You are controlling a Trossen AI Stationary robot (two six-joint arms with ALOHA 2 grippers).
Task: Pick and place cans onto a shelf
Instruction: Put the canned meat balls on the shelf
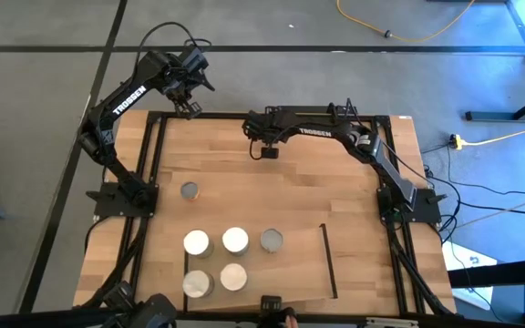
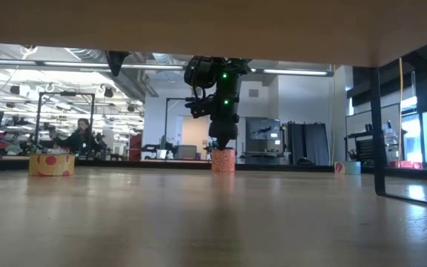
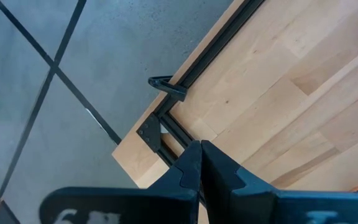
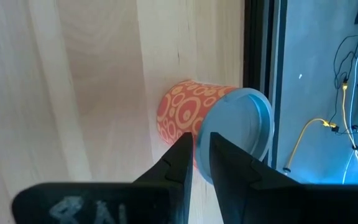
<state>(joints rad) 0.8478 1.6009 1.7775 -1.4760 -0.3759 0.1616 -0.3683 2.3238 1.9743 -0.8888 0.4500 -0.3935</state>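
Note:
My right gripper (image 1: 268,152) reaches over the far middle of the table and stands on top of an upright orange can with pale rings (image 4: 182,112), which also shows in the low view (image 2: 223,160). In the high view the gripper hides this can. Several cans with pale round tops (image 1: 235,240) stand on the shelf (image 1: 303,273) at the near edge. One grey-topped can (image 1: 190,190) stands alone on the table's left part; its yellow side shows in the low view (image 2: 50,165). My left gripper (image 1: 190,109) is shut and empty above the table's far left corner. My right gripper (image 4: 202,146) comes at the orange can from above, pointing down. The can's top rim (image 4: 201,129) lies in the narrow gap between the two fingers, one finger over the grey lid (image 4: 241,124) and one outside the orange wall. The can stands upright with its base on the table.
The table's black frame bar (image 4: 260,74) runs close behind the orange can at the far edge. A black bar (image 1: 329,260) edges the shelf on its right. Bare wood lies between the shelf and the right gripper. A person (image 2: 80,137) sits in the room beyond the table.

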